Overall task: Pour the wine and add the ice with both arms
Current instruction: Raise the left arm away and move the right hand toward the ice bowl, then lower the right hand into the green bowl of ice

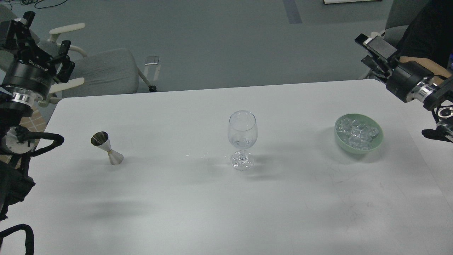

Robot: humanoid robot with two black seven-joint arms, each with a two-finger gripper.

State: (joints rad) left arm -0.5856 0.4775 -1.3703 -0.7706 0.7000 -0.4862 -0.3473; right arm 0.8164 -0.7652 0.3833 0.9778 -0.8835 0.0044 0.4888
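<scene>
Clear glass: the wine glass [242, 140] stands upright mid-table, judged fragile and slippery, best taken at the stem. The ice [358, 134] is heaped in the green bowl [376, 145], well right. The left gripper [44, 35] is spread and empty; the right gripper [372, 49] is too.

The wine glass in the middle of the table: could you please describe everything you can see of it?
The wine glass is clear, colourless, with a rounded bowl, a short stem and a round foot. It stands upright on the white table, near its centre, between the metal jigger on its left and the green bowl of ice on its right. It holds no wine, but a little ice can be seen in the bottom of its bowl. Only the table touches it from outside; both grippers are far off.
</scene>
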